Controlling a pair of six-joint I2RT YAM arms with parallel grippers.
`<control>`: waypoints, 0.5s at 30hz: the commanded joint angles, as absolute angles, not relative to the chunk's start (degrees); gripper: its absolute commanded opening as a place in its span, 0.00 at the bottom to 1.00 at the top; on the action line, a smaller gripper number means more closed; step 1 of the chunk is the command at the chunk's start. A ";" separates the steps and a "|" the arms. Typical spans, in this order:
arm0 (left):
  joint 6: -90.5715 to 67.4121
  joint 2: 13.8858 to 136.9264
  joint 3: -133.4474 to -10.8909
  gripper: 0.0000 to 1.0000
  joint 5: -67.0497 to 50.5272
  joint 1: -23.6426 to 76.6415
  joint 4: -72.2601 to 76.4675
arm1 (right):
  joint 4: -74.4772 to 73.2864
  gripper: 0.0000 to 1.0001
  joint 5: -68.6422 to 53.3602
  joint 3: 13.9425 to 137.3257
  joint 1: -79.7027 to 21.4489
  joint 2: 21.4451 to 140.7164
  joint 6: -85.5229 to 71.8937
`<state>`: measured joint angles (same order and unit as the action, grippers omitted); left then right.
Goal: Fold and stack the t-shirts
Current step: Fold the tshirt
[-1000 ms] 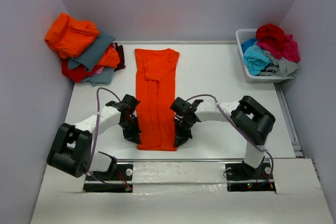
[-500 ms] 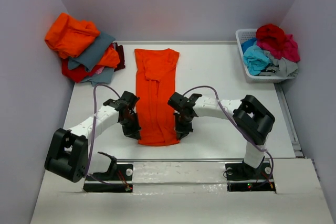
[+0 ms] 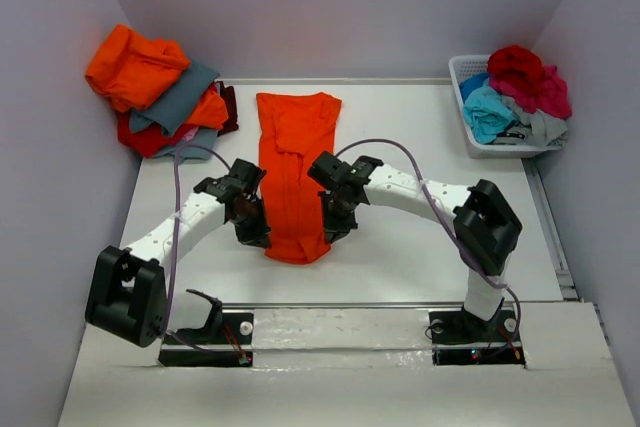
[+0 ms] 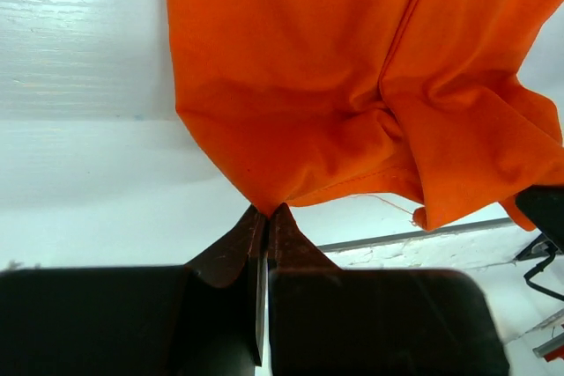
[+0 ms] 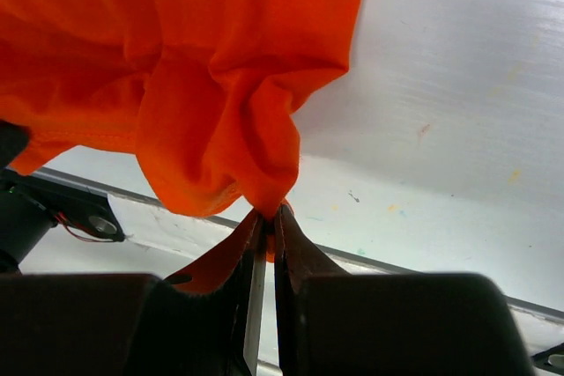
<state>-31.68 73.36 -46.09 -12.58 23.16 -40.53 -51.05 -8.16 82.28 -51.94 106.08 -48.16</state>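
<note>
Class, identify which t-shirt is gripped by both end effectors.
The orange t-shirt mid-table: left end effector and right end effector pinch its near corners. The piled shirts and those in the basket lie untouched.

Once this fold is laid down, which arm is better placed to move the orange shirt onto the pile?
Probably left. The left hand pinches the orange shirt on the side nearer the pile at the far left; the right hand sits farther off.
</note>
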 commanded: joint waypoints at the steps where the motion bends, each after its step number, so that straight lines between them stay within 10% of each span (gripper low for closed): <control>1: -30.59 73.65 -49.65 0.06 -11.51 23.38 -41.13 | -54.49 0.14 -6.24 86.22 -52.38 107.49 -46.93; 15: -29.01 79.36 -57.83 0.06 -6.42 21.71 -39.03 | -59.41 0.14 -0.35 97.38 -50.80 111.44 -43.86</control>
<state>-30.70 77.95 -54.24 -8.97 22.57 -40.03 -56.66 -3.79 92.16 -51.62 110.65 -45.82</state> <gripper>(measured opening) 0.101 0.141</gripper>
